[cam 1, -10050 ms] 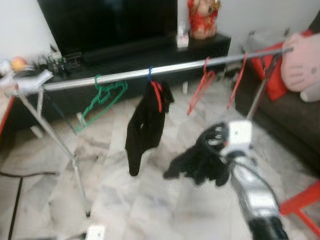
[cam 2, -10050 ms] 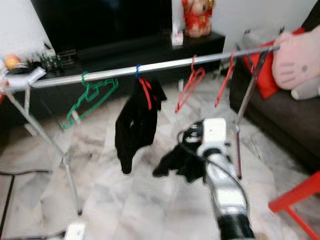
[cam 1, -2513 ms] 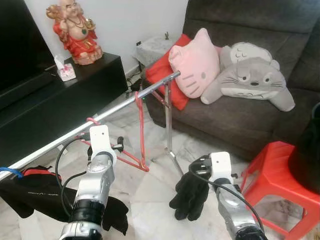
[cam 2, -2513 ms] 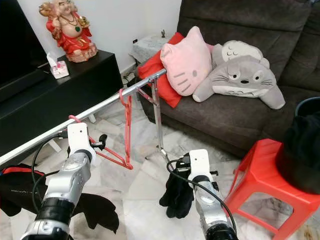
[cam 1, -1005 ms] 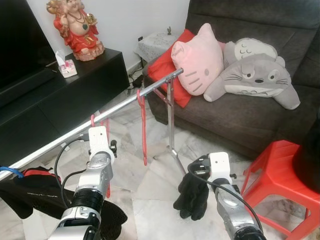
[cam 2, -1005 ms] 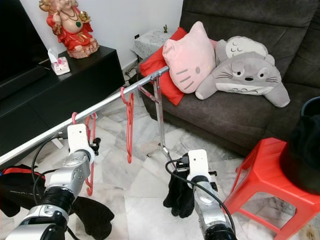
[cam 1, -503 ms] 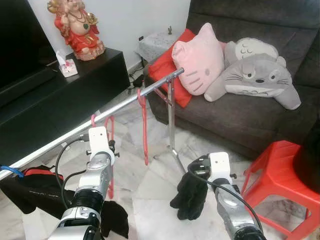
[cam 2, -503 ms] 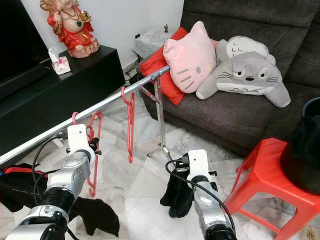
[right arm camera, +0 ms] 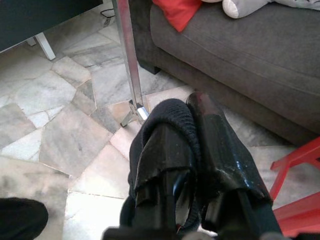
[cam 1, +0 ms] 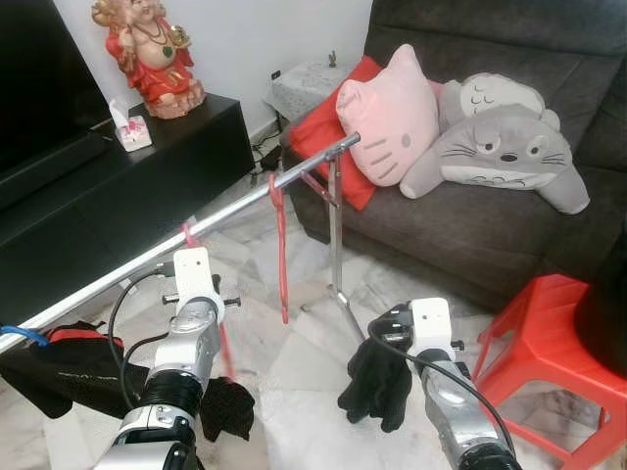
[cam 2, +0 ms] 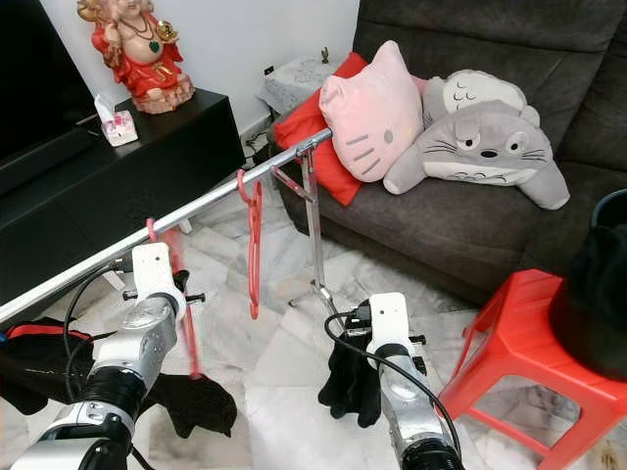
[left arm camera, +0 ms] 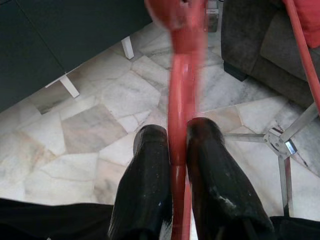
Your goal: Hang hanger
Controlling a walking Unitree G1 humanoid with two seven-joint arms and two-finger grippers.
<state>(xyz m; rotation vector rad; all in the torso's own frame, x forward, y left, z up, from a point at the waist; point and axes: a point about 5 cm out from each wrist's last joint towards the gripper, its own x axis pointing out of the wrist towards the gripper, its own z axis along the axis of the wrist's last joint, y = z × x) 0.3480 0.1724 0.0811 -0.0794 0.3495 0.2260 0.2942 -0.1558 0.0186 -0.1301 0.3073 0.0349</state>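
Observation:
A red hanger (left arm camera: 178,105) is pinched between the two black fingers of my left gripper (left arm camera: 177,131), which is shut on it. Its hook sits on the silver rail (cam 1: 265,191) just above my left wrist (cam 1: 193,279), and its body is blurred. A black garment (cam 1: 227,406) hangs low beside that arm. A second red hanger (cam 1: 281,245) hangs free on the rail further right. My right gripper (right arm camera: 187,107) is held low over the floor, shut on a bunched black garment (cam 1: 377,382).
The rail's upright and foot (cam 1: 338,245) stand between my arms and the grey sofa (cam 1: 470,225) with plush cushions. A red stool (cam 1: 549,333) stands at the right, a black TV cabinet (cam 1: 118,186) at the left. Dark clothes (cam 1: 59,362) hang at the rail's left end.
The red hanger in my left gripper has turned from a broad loop to a thin blurred line, its hook still at the rail. The black garment below it shifted slightly. The right arm is nearly still.

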